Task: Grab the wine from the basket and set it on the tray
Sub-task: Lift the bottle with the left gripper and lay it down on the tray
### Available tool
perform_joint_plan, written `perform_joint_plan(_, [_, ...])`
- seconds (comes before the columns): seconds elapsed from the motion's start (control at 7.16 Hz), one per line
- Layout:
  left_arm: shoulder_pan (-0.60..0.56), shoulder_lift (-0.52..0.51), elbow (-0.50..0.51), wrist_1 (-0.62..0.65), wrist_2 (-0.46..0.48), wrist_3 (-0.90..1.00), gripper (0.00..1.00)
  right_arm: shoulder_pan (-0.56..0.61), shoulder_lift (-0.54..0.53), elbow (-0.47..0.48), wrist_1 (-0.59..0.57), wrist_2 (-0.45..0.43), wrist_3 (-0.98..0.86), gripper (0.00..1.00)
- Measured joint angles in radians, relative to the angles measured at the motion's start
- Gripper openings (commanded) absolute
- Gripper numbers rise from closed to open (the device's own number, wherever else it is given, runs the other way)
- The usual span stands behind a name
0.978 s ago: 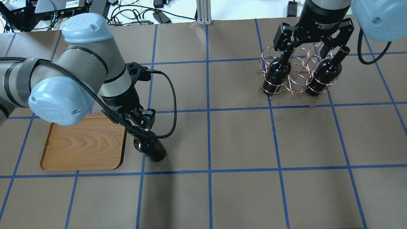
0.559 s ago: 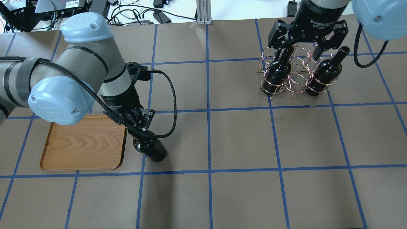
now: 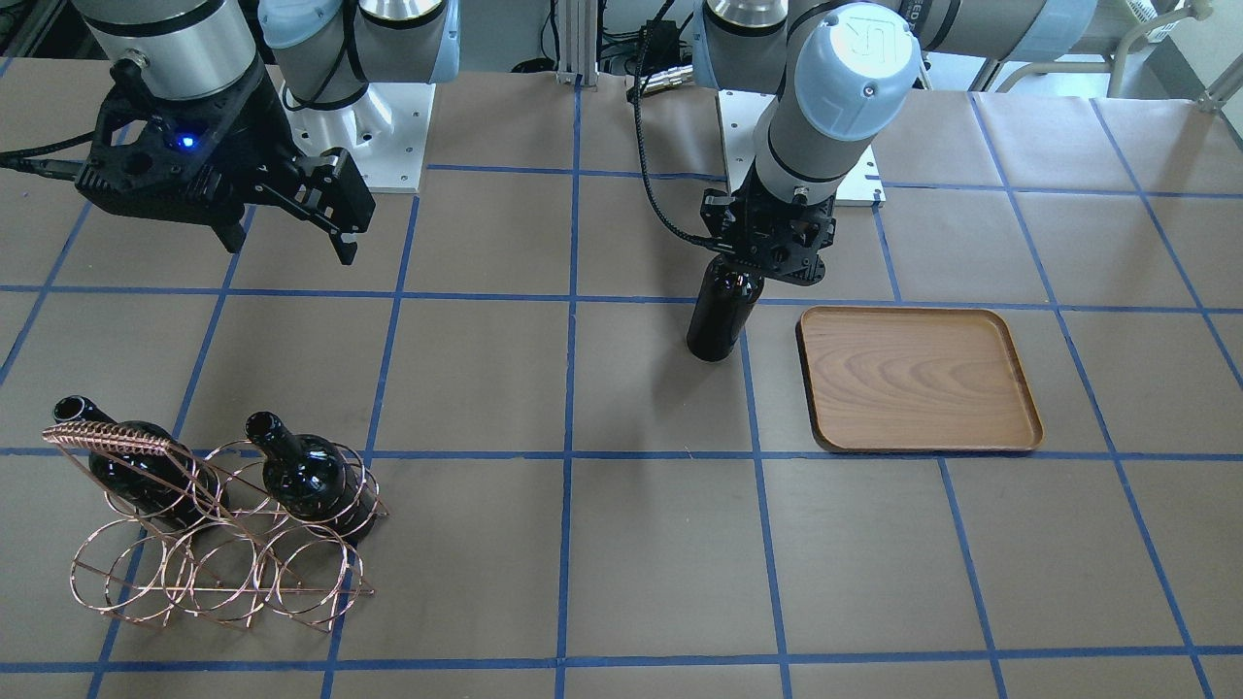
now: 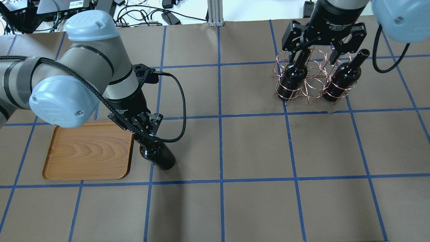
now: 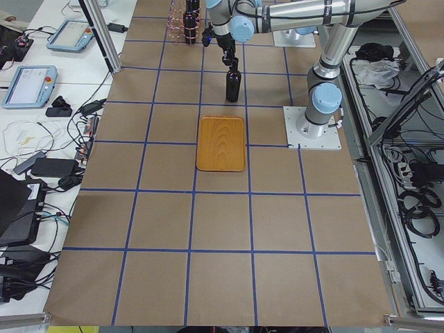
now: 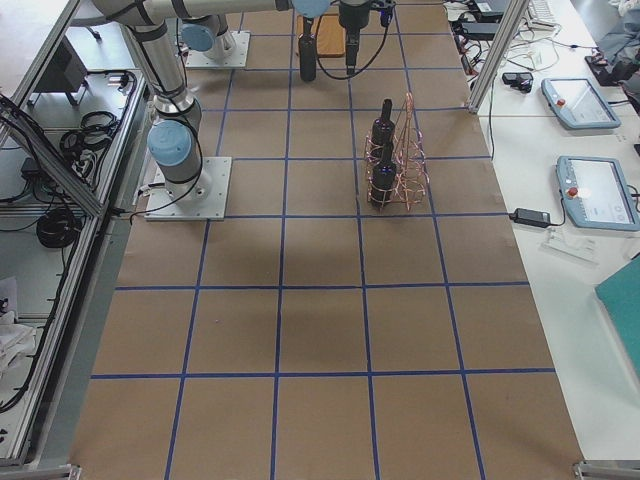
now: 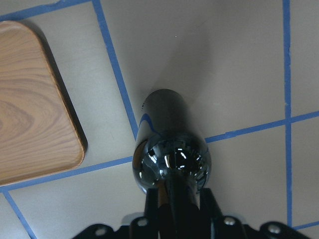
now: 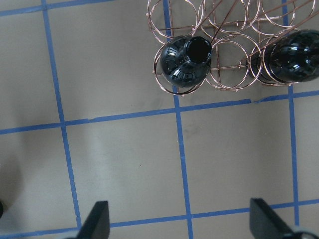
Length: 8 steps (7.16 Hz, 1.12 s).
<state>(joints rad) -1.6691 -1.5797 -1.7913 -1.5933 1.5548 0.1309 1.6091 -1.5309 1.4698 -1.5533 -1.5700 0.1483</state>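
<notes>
Left fingers clamped on neck of wine, placed almost as a second ago. Wine upright straight below them, just beside tray, not on it. Base on table or just above: cannot tell. Right fingers spread apart, empty. Much as a second ago, they hang clear above basket. Two bottles lean in basket below, unmoved.
</notes>
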Motion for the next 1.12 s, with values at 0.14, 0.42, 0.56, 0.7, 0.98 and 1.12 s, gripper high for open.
perform_joint_plan(0.14, [0.001,-0.002,0.029,-0.024,0.019,0.004,0.0,0.0,0.0,0.001,-0.001,-0.002,0.0,1.0])
perform_joint_plan(0.42, [0.018,-0.007,0.104,-0.065,0.066,0.026,0.0,0.0,0.0,0.001,-0.001,-0.006,-0.001,1.0])
perform_joint_plan(0.56, [0.049,-0.006,0.136,-0.071,0.089,0.055,0.0,0.0,0.0,0.001,-0.001,-0.008,-0.001,1.0])
perform_joint_plan(0.7, [0.109,-0.003,0.157,-0.072,0.101,0.114,0.0,0.0,0.0,0.001,-0.001,-0.008,-0.001,1.0])
perform_joint_plan(0.98, [0.278,0.0,0.17,-0.071,0.107,0.302,0.0,0.0,0.0,0.001,-0.001,-0.008,-0.001,1.0])
perform_joint_plan(1.12, [0.35,-0.002,0.167,-0.066,0.109,0.402,0.0,0.0,0.0,0.001,-0.001,-0.008,-0.001,1.0])
